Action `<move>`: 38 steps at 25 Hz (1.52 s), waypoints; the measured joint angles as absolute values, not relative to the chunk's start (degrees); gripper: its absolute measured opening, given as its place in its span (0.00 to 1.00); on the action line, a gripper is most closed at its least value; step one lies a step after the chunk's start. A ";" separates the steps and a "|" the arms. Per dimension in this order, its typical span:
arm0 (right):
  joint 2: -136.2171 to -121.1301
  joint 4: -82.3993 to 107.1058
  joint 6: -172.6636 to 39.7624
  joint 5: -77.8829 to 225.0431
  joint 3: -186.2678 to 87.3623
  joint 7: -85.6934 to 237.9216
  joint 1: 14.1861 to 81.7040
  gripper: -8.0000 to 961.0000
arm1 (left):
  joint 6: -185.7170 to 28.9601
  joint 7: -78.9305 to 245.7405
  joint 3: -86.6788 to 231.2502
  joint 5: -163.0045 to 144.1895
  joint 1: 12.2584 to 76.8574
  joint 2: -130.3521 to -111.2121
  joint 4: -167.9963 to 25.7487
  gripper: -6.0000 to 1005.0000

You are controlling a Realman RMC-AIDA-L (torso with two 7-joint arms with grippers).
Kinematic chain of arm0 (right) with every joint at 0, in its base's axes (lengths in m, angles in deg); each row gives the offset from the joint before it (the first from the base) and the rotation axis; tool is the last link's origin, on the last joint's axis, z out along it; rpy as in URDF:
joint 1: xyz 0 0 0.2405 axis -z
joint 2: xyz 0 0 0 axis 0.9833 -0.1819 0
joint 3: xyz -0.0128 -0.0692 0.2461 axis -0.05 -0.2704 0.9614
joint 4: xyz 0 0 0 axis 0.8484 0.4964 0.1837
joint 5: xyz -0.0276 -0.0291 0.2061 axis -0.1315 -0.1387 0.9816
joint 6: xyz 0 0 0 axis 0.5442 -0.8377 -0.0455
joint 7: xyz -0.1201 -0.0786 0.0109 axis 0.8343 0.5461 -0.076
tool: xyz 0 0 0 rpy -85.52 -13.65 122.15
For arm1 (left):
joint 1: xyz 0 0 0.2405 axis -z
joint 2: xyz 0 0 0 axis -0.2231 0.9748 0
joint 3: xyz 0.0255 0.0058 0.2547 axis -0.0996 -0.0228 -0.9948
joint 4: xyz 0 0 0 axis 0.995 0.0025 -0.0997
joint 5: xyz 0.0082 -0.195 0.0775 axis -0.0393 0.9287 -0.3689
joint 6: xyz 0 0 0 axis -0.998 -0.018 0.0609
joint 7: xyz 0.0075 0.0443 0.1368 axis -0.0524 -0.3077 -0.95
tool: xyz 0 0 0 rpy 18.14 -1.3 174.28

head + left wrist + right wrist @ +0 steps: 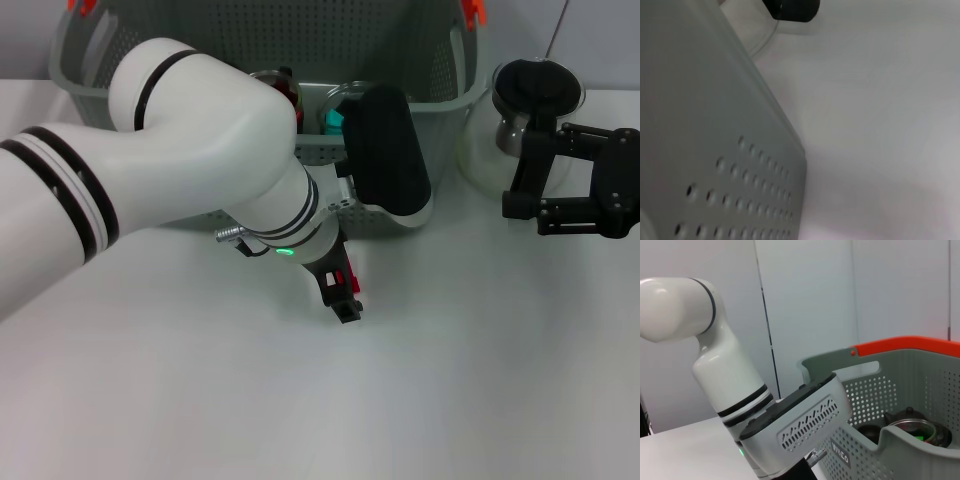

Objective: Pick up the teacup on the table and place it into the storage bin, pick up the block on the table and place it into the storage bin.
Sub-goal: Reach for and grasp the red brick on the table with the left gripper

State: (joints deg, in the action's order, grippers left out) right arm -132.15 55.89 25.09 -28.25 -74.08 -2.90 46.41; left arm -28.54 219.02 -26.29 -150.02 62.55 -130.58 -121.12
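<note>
White black-banded left arm (200, 130), apparently green-lit wrist.

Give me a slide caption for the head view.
Left gripper low over the table before the storage bin; right gripper waits beside the glass pot.

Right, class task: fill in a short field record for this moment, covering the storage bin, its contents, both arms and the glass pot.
Storage bin: grey-green perforated basket with orange handle clips, at the far side of the white table.
Bin contents: dark teapot-like items; teacup and block not clearly identifiable.
Left end effector: low over the table, just in front of the bin.
Right end effector: parked beside the glass pot.
Glass pot: right of the bin, outside it.
</note>
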 joint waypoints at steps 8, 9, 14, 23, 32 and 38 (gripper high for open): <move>-132.15 55.89 25.09 -28.25 -74.09 -2.90 46.50 0.97 | -28.70 219.04 -26.48 -149.74 62.68 -130.62 -121.12 0.94; -132.15 55.89 25.08 -28.25 -74.09 -2.90 46.53 0.97 | -28.67 219.04 -26.50 -149.69 62.75 -130.63 -121.12 0.94; -132.15 55.89 25.08 -28.25 -74.07 -2.90 46.54 0.96 | -28.49 219.03 -26.56 -149.50 63.07 -130.67 -121.05 0.94; -132.20 55.89 25.08 -28.25 -74.09 -2.85 46.47 0.97 | -27.92 219.11 -26.57 -149.15 63.95 -130.67 -119.81 0.94; -132.24 55.89 25.08 -28.26 -74.09 -2.75 46.47 0.97 | -28.40 219.22 -27.71 -148.52 64.03 -130.66 -119.81 0.94; -132.24 55.89 25.08 -28.25 -74.09 -2.68 46.47 0.97 | -28.51 219.31 -27.80 -148.39 64.05 -130.67 -119.78 0.94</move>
State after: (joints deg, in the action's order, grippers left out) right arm -132.24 55.89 25.08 -28.25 -74.09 -2.68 46.47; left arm -28.51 219.31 -27.80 -148.39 64.05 -130.67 -119.78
